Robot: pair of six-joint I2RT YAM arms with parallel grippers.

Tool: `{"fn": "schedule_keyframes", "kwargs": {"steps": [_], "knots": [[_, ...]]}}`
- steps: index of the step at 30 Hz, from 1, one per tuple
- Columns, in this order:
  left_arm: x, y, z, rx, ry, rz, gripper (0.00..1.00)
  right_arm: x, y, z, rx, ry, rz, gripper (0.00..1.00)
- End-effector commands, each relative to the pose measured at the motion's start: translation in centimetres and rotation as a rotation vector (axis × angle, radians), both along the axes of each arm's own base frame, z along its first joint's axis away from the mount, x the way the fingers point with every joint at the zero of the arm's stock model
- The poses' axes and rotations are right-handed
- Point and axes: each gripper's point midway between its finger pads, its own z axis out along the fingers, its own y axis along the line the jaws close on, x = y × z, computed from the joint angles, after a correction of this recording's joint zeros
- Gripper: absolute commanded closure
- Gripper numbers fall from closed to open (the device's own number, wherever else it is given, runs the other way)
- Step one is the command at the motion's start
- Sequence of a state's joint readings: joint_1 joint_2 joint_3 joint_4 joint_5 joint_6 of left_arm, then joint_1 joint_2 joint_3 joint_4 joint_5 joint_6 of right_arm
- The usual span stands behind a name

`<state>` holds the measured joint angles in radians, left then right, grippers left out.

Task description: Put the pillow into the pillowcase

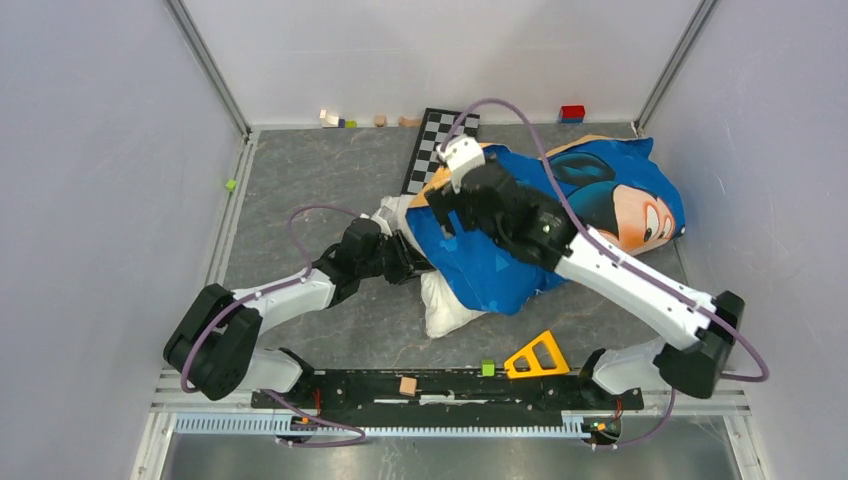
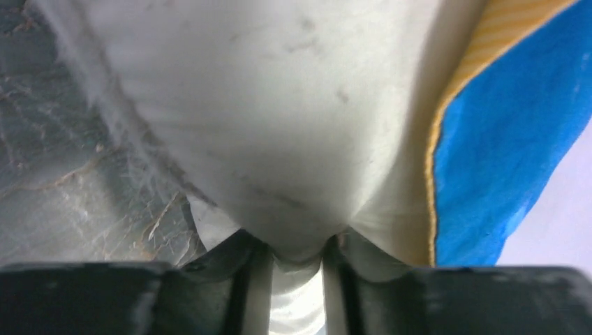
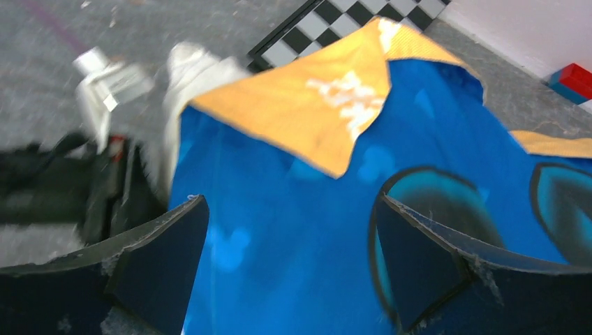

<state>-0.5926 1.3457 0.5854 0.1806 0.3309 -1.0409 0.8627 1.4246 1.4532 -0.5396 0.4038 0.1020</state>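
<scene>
The pillowcase (image 1: 620, 185) is blue with a cartoon mouse print and an orange-yellow flap with white marks (image 3: 314, 105). It covers most of the off-white pillow (image 1: 445, 305), whose left end sticks out of the opening. My left gripper (image 1: 415, 262) is shut on a pinch of the pillow's white fabric (image 2: 279, 105) at that end, with the pillowcase's orange-edged hem (image 2: 502, 139) just to the right. My right gripper (image 1: 450, 205) is open and empty, held well above the pillowcase's blue face (image 3: 293, 209) near the opening.
A checkerboard (image 1: 440, 135) lies under the pillowcase's far corner. A red block (image 1: 572, 113) and small blocks (image 1: 335, 119) sit by the back wall. A yellow triangle piece (image 1: 537, 355) and small cubes (image 1: 407, 385) lie at the front rail. The left arm (image 3: 63, 188) is close beside my right gripper.
</scene>
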Motion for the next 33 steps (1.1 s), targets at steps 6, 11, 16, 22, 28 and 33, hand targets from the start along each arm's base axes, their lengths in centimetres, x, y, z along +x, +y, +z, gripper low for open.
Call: {"fn": "schedule_keyframes", "kwargs": {"steps": [6,11,16,22,28,33], "knots": [[2.1,-0.8,3.1,-0.097,-0.072,0.069,0.94,-7.4,0.2,-7.0,-0.114,0.025,0.034,0.02],[1.9,-0.7,3.1,-0.082,-0.074,0.057,0.98,-7.5,0.5,-9.5,-0.257,-0.011,-0.012,0.02],[1.5,-0.4,2.7,-0.058,-0.069,0.055,0.97,-6.4,-0.9,-10.0,-0.332,-0.056,-0.125,0.03],[1.1,-0.3,2.3,-0.038,-0.066,0.03,0.98,-5.8,-0.5,-7.2,-0.261,-0.084,-0.162,0.46],[0.4,-1.0,2.6,-0.056,-0.059,-0.026,0.98,-5.2,3.1,-2.9,-0.131,-0.07,-0.12,0.99],[-0.3,-2.2,3.7,-0.082,-0.064,-0.066,0.98,-6.2,10.9,2.2,0.07,-0.027,0.058,1.0]]}}
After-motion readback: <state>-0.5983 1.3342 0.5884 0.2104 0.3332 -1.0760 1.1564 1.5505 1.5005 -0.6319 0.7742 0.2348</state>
